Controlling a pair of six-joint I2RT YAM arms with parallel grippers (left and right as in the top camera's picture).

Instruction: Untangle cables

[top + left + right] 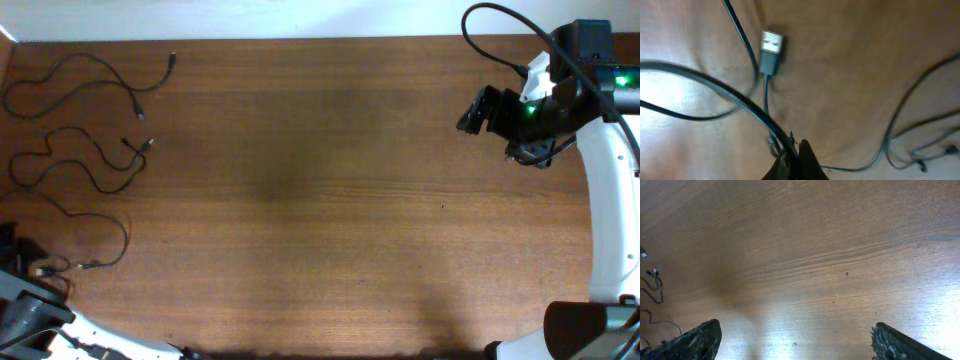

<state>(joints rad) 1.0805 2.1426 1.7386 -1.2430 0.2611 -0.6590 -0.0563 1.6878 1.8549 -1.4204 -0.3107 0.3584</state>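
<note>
Three thin black cables lie as separate wavy strands at the table's left: a top one (pixel 90 65), a middle one (pixel 85 165) and a lower one (pixel 115 225). My left gripper (pixel 40 268) is at the front left corner, at the lower cable's end. In the left wrist view its fingers (pixel 792 150) are shut on a black cable (pixel 715 87), with a USB plug (pixel 771 47) lying just beyond; other strands (pixel 910 105) run to the right. My right gripper (pixel 475 110) is far off at the back right, open and empty (pixel 795 342), above bare wood.
The wooden table (pixel 330 200) spans the view. The cable ends show small at the left edge of the right wrist view (pixel 652 282). The right arm's own thick black cable (pixel 500 40) loops above it.
</note>
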